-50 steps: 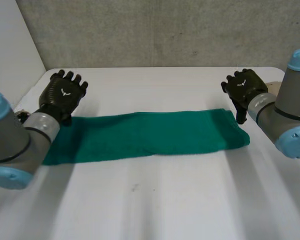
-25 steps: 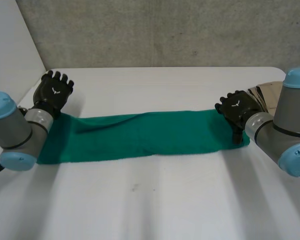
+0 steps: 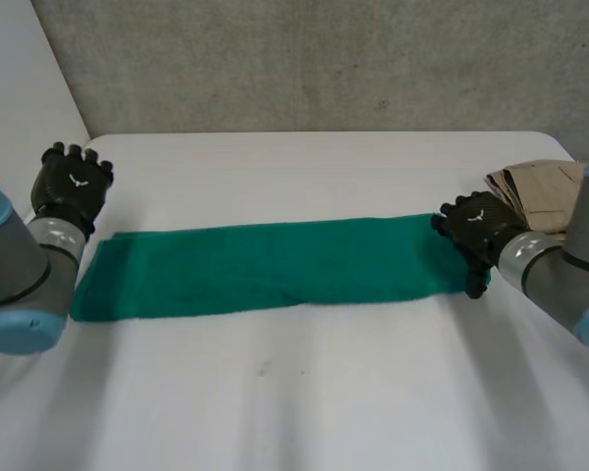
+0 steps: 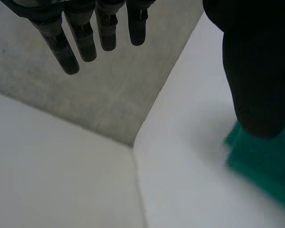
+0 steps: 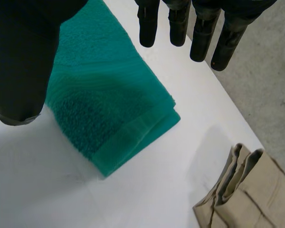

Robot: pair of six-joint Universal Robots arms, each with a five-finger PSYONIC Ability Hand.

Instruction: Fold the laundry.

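Observation:
A green towel (image 3: 275,265), folded into a long strip, lies flat across the middle of the white table (image 3: 304,392). My left hand (image 3: 72,186) is just off the towel's far left corner, fingers straight and holding nothing. In the left wrist view the fingers (image 4: 85,38) point at the wall, and a corner of the towel (image 4: 266,171) lies below the thumb. My right hand (image 3: 476,234) is over the towel's right end. In its own wrist view the fingers (image 5: 190,28) are straight and apart from the thumb, with the layered towel end (image 5: 114,114) under the palm.
A folded beige garment (image 3: 542,191) lies at the table's right edge, just beyond the right hand; it is beside the towel end (image 5: 244,190) in the right wrist view. A concrete wall (image 3: 324,59) stands behind the table, and a white panel (image 4: 52,171) closes the left side.
The left hand moved left, off the towel's left end, which now lies uncovered. The right hand came nearer and down over the towel's right end. Both stayed open.

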